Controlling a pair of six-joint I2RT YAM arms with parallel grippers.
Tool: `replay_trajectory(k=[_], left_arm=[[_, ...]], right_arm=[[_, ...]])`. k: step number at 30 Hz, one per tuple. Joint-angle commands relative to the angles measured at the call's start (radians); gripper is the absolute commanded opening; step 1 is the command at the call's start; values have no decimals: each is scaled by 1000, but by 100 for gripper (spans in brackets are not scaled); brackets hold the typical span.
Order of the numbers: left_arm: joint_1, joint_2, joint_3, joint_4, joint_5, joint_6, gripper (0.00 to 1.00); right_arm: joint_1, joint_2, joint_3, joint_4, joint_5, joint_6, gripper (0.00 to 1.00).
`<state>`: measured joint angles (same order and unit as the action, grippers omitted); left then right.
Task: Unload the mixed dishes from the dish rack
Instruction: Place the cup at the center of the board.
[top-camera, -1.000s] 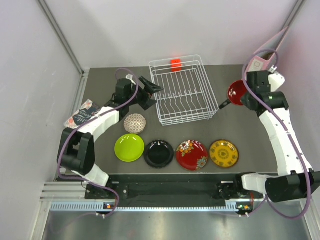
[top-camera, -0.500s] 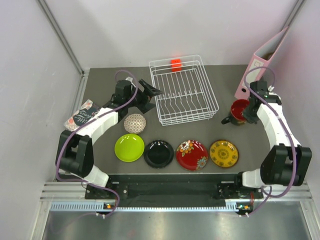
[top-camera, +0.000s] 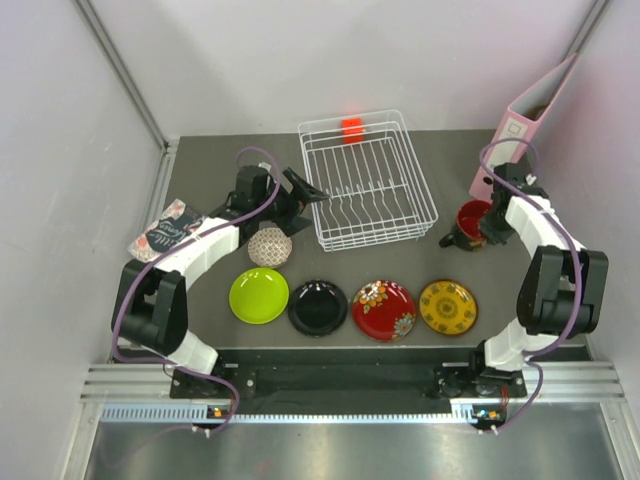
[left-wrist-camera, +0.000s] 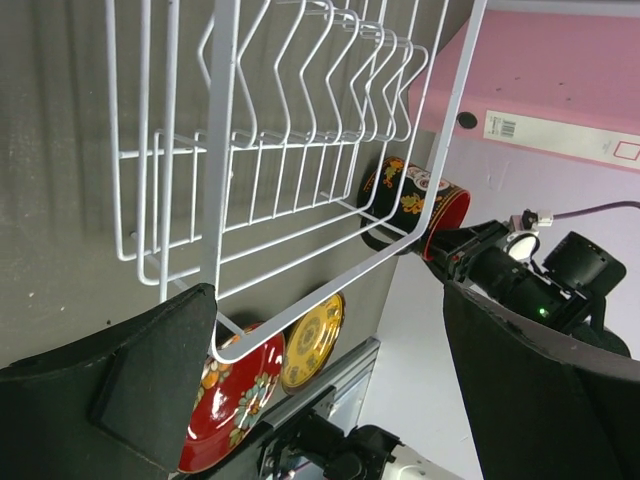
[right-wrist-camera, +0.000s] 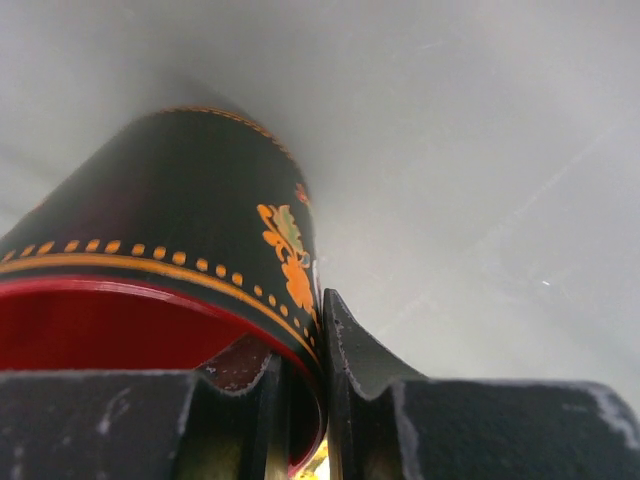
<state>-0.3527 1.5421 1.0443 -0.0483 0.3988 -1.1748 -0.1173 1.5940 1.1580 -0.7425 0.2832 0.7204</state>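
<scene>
The white wire dish rack (top-camera: 367, 182) stands at the back centre with nothing in it. The lime green plate (top-camera: 259, 295), black plate (top-camera: 318, 307), red floral plate (top-camera: 384, 309) and yellow plate (top-camera: 447, 306) lie in a row in front of it. The beige bowl (top-camera: 270, 246) sits upside down above the green plate. My right gripper (top-camera: 487, 224) is shut on the rim of the dark mug (top-camera: 472, 224), which rests on the table right of the rack; the pinched rim (right-wrist-camera: 300, 330) shows in the right wrist view. My left gripper (top-camera: 306, 189) is open at the rack's left side.
A pink ring binder (top-camera: 530, 118) leans against the back right wall, close behind the mug. A small patterned booklet (top-camera: 163, 229) lies at the left edge. A red object (top-camera: 352, 127) sits behind the rack.
My right arm has carried the mug down from the air, setting it on the table. My left gripper has shifted slightly nearer the bowl.
</scene>
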Motion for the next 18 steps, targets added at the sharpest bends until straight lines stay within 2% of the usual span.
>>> replay_trajectory(k=[1, 2, 5, 8, 10, 18], left_arm=[[-2, -7, 17, -15, -12, 26, 99], [-2, -7, 19, -15, -11, 26, 99], [-3, 4, 25, -16, -8, 26, 99], [-5, 15, 34, -16, -5, 29, 99], [-5, 23, 39, -15, 0, 29, 99], [-6, 42, 59, -13, 15, 30, 99]], right_arm=[[-16, 6, 31, 98, -48, 2, 11], [-16, 9, 34, 97, -52, 2, 20], [-16, 0, 35, 97, -62, -2, 37], [-16, -31, 34, 103, -70, -6, 46], [-16, -60, 34, 101, -79, -9, 50], [-15, -181, 114, 45, -114, -13, 52]])
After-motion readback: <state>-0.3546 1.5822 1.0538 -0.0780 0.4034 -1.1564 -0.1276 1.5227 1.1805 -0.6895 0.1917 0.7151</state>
